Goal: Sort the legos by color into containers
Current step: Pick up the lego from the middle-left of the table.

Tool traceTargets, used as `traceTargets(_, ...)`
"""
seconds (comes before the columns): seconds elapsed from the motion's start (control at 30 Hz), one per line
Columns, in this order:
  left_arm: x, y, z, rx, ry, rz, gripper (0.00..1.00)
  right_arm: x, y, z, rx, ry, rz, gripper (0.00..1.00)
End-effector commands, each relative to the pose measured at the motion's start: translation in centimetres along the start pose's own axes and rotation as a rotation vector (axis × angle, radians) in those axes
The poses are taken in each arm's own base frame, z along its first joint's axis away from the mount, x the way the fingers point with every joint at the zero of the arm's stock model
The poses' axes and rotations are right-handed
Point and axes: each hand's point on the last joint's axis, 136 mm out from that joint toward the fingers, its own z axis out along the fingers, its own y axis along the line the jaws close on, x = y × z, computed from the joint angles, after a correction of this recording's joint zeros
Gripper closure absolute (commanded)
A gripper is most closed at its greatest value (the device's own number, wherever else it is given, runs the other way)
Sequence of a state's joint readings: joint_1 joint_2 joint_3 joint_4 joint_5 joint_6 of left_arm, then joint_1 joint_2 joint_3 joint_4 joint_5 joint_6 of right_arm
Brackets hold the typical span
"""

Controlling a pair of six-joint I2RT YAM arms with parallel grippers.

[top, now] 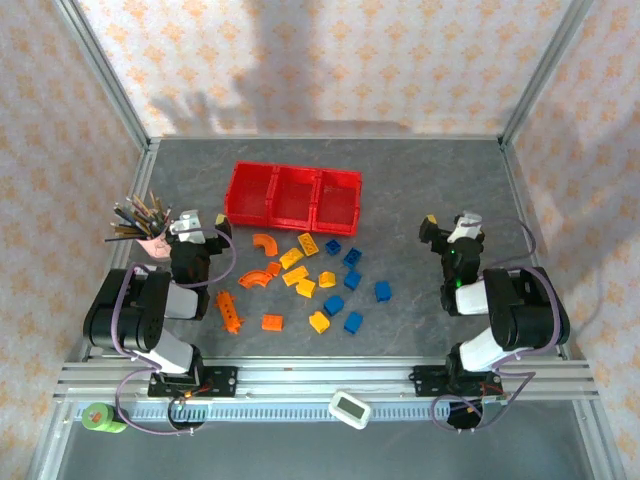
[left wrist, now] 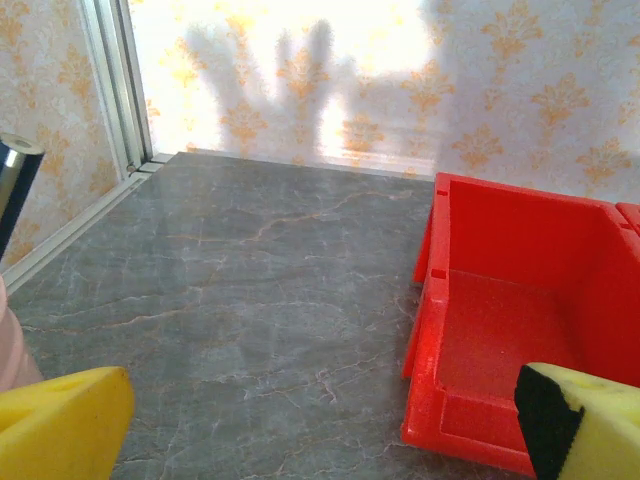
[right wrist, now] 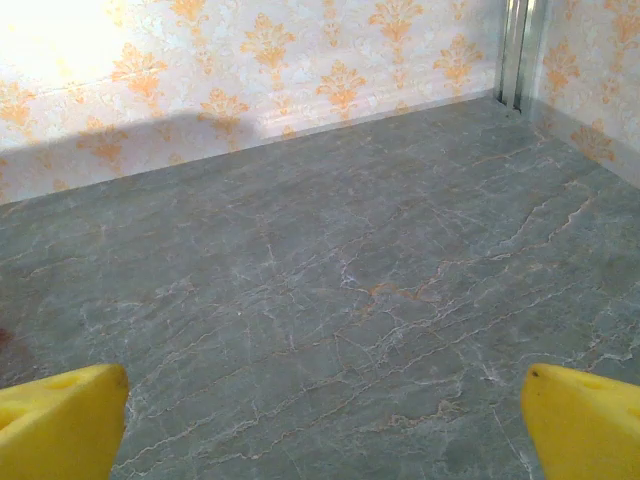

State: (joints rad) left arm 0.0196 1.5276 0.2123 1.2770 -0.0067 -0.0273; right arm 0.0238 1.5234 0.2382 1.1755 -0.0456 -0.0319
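Legos (top: 296,275), small orange, yellow and blue plastic bricks, lie scattered at 6 o'clock of the red three-bin plastic tray (top: 296,167). Left gripper (top: 205,230) and right gripper (top: 447,230) both gape empty; the left is nearer, with a curved orange brick (top: 264,242) at its 3 o'clock.

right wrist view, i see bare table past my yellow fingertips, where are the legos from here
Observer: The legos lie scattered mid-table, to the left of the right gripper and on the near side of the red containers.
Operator: anything in the bins yet
Observer: No, all three compartments look empty from the top camera.
Operator: what's the left arm doing
Observer: The left gripper is open and holds nothing. It sits between the pink cup of pencils and the containers' left end.
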Motion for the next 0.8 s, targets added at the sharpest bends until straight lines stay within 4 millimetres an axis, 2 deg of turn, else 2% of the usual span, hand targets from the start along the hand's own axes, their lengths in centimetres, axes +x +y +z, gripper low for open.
traceTargets(0.0,-0.85,-0.53,-0.07,0.025,-0.038,0.004,0.01,-1.18,0.32,-0.07,-0.006,-0.046,-0.013,0.00)
traceTargets(0.57,-0.80,-0.51,-0.05,0.024,-0.036,0.004,0.01,-1.16,0.32,-0.09,-0.006,-0.046,-0.013,0.00)
traceTargets(0.77,-0.81,0.05,0.12,-0.011,-0.033,-0.005,0.01,-1.15,0.32,-0.10,-0.006,-0.046,-0.012,0.00)
